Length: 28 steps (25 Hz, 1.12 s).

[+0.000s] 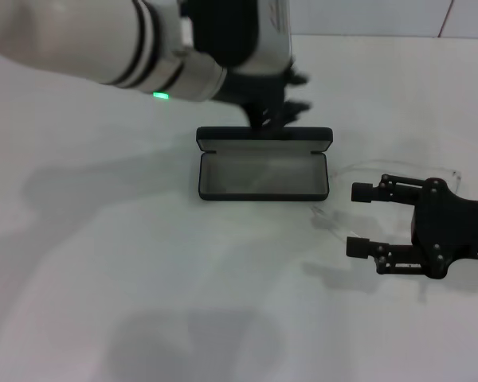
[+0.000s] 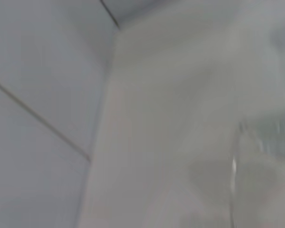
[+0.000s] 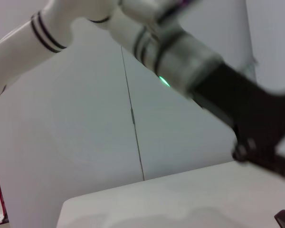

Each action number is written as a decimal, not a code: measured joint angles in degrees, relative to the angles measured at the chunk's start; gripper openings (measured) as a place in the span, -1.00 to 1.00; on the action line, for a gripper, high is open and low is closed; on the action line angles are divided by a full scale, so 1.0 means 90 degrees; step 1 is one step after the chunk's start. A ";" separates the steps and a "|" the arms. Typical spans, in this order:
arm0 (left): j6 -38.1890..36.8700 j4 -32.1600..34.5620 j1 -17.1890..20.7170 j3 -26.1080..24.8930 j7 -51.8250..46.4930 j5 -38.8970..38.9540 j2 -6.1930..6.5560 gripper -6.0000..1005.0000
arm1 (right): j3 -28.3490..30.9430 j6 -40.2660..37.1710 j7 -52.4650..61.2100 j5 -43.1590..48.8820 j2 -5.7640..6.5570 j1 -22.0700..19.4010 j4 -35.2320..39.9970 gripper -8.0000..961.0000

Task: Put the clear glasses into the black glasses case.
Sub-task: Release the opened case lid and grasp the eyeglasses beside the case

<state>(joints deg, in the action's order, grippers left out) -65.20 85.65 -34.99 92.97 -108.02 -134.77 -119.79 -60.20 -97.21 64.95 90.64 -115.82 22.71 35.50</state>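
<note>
The black glasses case (image 1: 263, 165) lies open in the middle of the table, its grey lining bare and its lid (image 1: 264, 137) standing at the far side. The clear glasses (image 1: 372, 165) lie on the table just right of the case, partly hidden under my right gripper (image 1: 357, 220). One thin arm (image 1: 327, 216) of the glasses pokes out toward the case. The right gripper is open, its fingers pointing at the case with nothing between them. My left gripper (image 1: 301, 91) is mostly closed just behind the lid. The same left gripper (image 3: 261, 137) shows blurred in the right wrist view.
The white table (image 1: 143, 263) stretches wide to the left of and in front of the case. A pale wall (image 3: 85, 118) rises behind the table's far edge. My left arm (image 1: 103, 40) reaches in from the upper left above the table.
</note>
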 joint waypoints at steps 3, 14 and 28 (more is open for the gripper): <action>0.0015 0.0906 0.0596 -0.0202 0.0225 0.0859 0.0005 -0.45 | 0.0000 0.0000 0.0000 -0.0021 0.0005 -0.0018 0.0001 0.56; -0.0326 0.0875 0.2533 -0.1978 0.1520 0.6139 0.0010 -0.44 | 0.0012 0.0020 0.0018 -0.0112 0.0017 -0.0030 0.0001 0.56; -0.2271 -0.1479 0.2464 -0.3560 0.0015 0.5321 0.0128 -0.13 | 0.0248 0.0026 0.0381 -0.0108 0.0064 0.0031 0.0124 0.56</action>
<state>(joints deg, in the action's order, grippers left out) -85.64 72.34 -12.82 60.93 -107.88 -86.88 -118.63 -57.97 -96.97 68.38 89.67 -115.24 22.98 36.62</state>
